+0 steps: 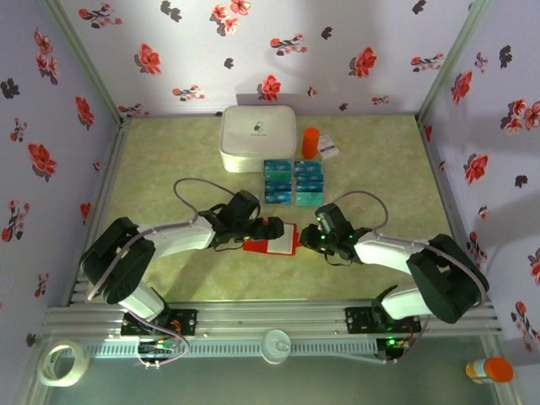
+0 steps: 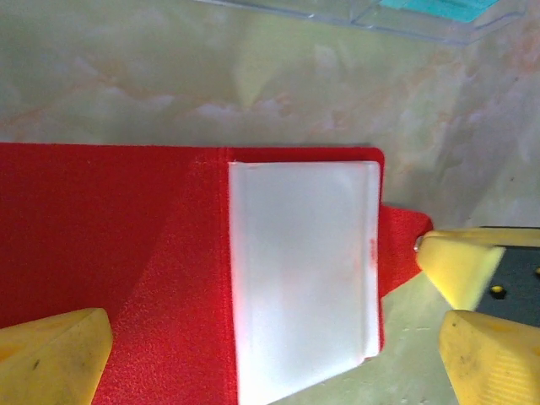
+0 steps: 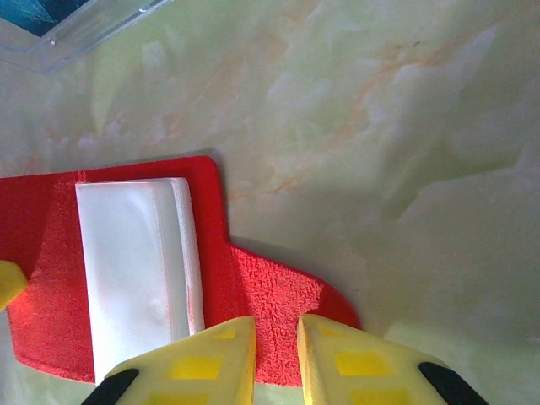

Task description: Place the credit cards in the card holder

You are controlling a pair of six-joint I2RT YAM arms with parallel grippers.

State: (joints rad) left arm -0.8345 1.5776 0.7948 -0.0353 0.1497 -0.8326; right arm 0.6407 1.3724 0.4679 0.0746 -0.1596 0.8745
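Bare table (image 1: pixel 169 160) lies on each side of the open wallet (image 1: pixel 274 239), well inside the walls. Your left hand (image 2: pixel 270 363) is spread wide, straddling the wallet. Your right hand (image 3: pixel 274 354) is nearly pressed together at the wallet's red tab; whether it is pinching the tab can't be told. The cards (image 1: pixel 294 181) sit just beyond the wallet.

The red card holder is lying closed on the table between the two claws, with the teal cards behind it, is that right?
No, the card holder is lying open, pale pocket up, as the left wrist view shows. The rest holds: it is on the table between the left claw and right claw, teal cards behind it.
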